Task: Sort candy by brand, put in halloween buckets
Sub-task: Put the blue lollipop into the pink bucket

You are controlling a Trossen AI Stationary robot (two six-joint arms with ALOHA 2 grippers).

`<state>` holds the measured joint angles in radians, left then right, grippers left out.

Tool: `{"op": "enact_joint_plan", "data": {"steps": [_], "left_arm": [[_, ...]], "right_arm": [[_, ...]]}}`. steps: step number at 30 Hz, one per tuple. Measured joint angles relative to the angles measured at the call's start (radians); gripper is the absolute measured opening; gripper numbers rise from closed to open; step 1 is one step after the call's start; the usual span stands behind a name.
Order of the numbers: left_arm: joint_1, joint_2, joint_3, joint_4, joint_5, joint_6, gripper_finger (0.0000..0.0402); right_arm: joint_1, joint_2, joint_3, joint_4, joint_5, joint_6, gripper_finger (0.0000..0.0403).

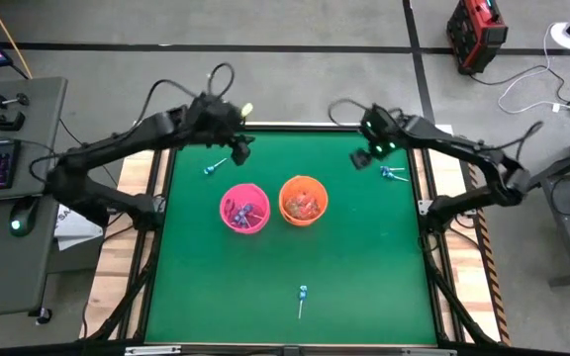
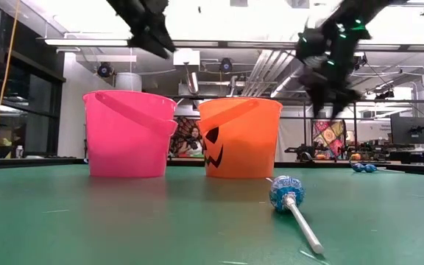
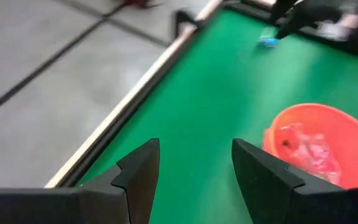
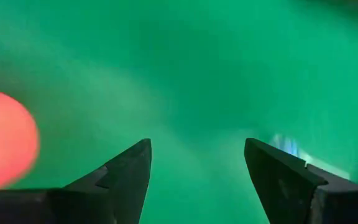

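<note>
Well, both arms are up over the far half of the green table (image 1: pixel 364 267), and neither has anything in its grasp. The left gripper (image 1: pixel 237 148) hangs with its two fingers (image 3: pixel 138 171) spread apart and bare green cloth showing in the gap; a blue-headed lollipop (image 1: pixel 215 165) lies on the cloth just beside it, on the side away from the other arm. The right gripper (image 1: pixel 362 156) is likewise parted wide, its fingers (image 4: pixel 129 168) holding nothing, with a small cluster of blue lollipops (image 1: pixel 394 173) lying close by it towards the table's right edge. Between the two grippers and a little nearer to the front stand the two pails, almost touching: the pink bucket (image 1: pixel 244 209) on the left gripper's side, with blue-headed pieces inside, and the orange bucket (image 1: pixel 303 201) on the right gripper's side, holding red-and-clear wrapped sweets. From table height the orange pail shows a dark grinning face, while the pink one's visible side is plain. One more lollipop (image 2: pixel 283 193) lies alone well away from both grippers, near the front edge, its white stick pointing towards the front.
</note>
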<state>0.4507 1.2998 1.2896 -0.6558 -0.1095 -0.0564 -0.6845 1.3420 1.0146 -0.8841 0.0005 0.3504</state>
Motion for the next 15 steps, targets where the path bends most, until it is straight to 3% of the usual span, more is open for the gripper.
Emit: {"op": "enact_joint_plan", "data": {"steps": [3,6,11,15], "left_arm": [[0.12,0.081,0.0,0.129,0.273,0.108,0.019],[0.21,0.161,0.0,0.259,0.481,0.088,0.019],[0.263,0.241,0.0,0.314,0.704,0.012,0.019],[0.252,0.256,0.0,0.294,0.807,0.039,0.019]], "right_arm": [[-0.022,-0.029,-0.08,-0.121,0.005,0.128,0.0252],[-0.038,-0.025,-0.115,-0.2,0.037,0.179,0.0252],[-0.069,0.042,-0.13,-0.225,0.129,0.127,0.0252],[-0.111,0.154,-0.13,-0.212,0.149,-0.043,0.0252]]}}
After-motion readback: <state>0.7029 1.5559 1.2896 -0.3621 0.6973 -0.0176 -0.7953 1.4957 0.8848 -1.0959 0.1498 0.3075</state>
